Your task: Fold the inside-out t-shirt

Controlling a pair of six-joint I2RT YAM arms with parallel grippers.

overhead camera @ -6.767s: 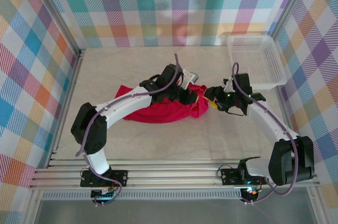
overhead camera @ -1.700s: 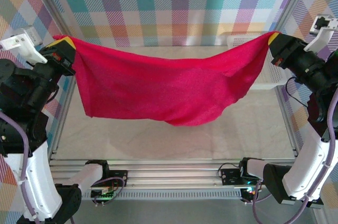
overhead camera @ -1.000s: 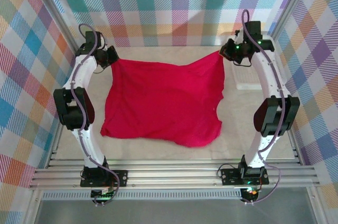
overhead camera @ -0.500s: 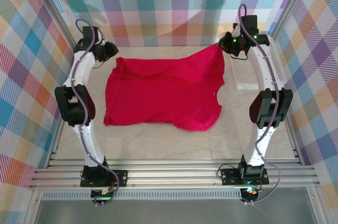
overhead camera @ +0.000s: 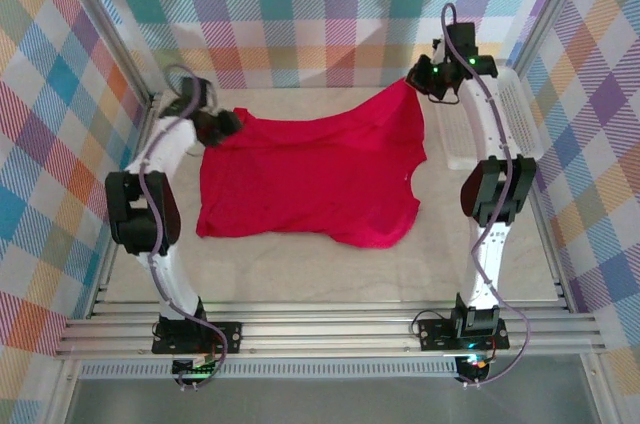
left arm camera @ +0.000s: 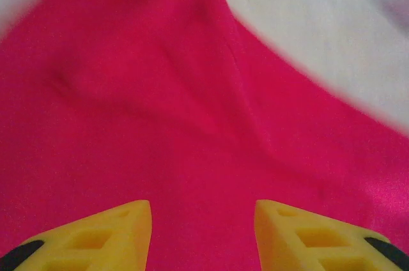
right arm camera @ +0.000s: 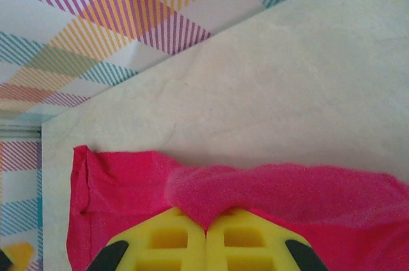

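One shirt (overhead camera: 310,179) corner is being pinched by right end effector (right arm camera: 206,231); left end effector (left arm camera: 203,232) is hovering spread above fabric.

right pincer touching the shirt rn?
Touching. Right wrist view: the right pincer is shut on a fold of the shirt, fabric pinched between its yellow tips.

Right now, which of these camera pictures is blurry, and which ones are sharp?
Left wrist view: soft and smeared, the shirt and the pale table bleeding together at their border, though the left fingers look fairly crisp. Right wrist view: sharp, the fabric's fuzzy texture and the right fingers read clearly. Top view: evenly lit, in focus, no glare.
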